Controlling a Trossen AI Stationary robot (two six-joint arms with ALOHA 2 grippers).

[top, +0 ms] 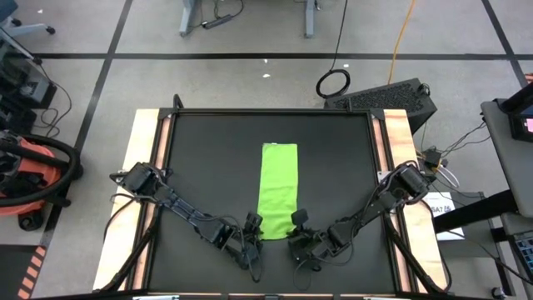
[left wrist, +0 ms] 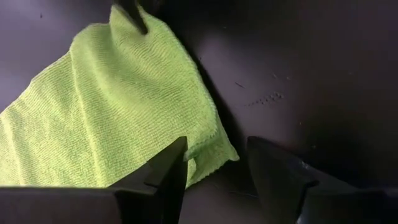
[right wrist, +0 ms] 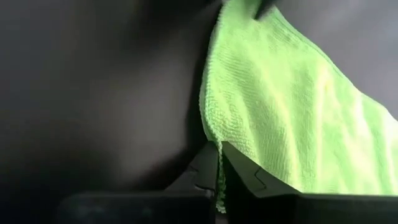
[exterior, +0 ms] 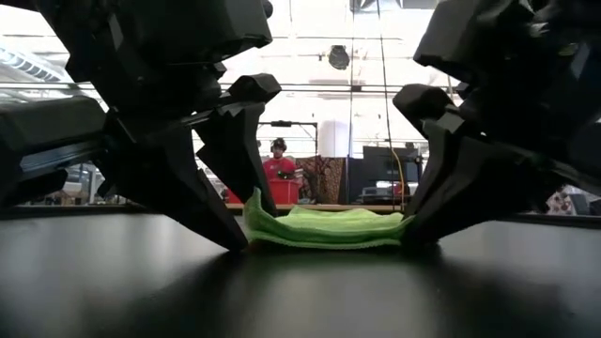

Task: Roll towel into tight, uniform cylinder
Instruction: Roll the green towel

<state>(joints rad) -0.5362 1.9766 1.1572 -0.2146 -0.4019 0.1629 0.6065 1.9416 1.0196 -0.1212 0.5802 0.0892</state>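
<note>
Starting the roll: my right gripper (right wrist: 219, 177) pinches the towel (top: 278, 190); left gripper (left wrist: 214, 177), spread, apparently straddles its corner.

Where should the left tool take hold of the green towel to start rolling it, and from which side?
Probably at the near left corner of the towel. The strip lies flat on the mat, long axis running away from the arms, and the right tool already pinches the other near corner. The left tool sits open astride that corner, so close there from the near end.
</note>
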